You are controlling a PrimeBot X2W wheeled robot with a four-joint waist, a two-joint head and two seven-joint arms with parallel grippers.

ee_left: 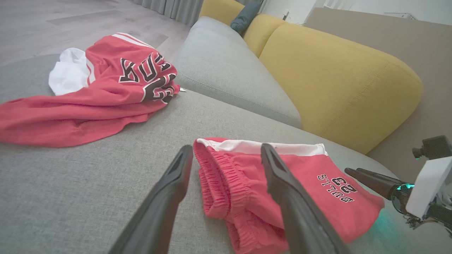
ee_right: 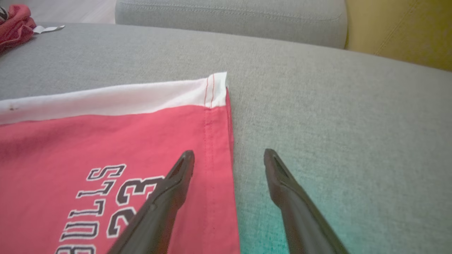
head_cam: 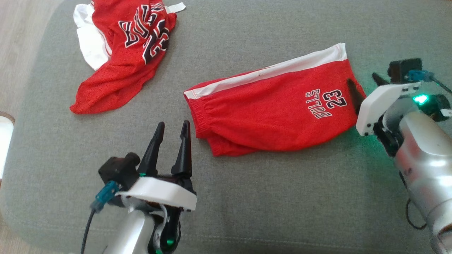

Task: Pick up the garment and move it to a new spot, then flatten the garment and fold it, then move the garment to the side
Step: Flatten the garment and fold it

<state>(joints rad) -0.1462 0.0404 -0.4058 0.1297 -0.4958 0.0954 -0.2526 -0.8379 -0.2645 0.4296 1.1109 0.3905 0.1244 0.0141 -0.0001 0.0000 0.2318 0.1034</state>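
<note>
Left gripper (head_cam: 173, 122) hung with its fingers spread and nothing between them, hovering low over the grey cushion (head_cam: 247, 211). Just ahead of it and to its right lay the shorts (head_cam: 268, 109), their gathered waistband (head_cam: 201, 113) the nearest part, close beside the fingertips. I could not tell whether they touched.

And the jersey (head_cam: 120, 67)? It sat well ahead of that gripper and a little to its left, clear of the fingers, with bare cushion in between. It was crumpled, with red cloth spilling toward the gripper, white sleeve bunched on the far left side and the big black-and-white lettering creased on top. Its small white label (head_cam: 176, 7) poked out at the far edge.

Over to the right gripper (head_cam: 362, 77). It was open too and gripped nothing. It was moving at the other end of the shorts, with one finger over the hem by the "BULLS 23" print and the other over bare cushion. The shorts' white stripe (head_cam: 275, 70) ran along the side away from the robot. From this gripper the jersey lay far off to the left and ahead, with the whole length of the shorts between them. Beyond the grey seat rose a yellow cushion (ee_left: 335, 77).
</note>
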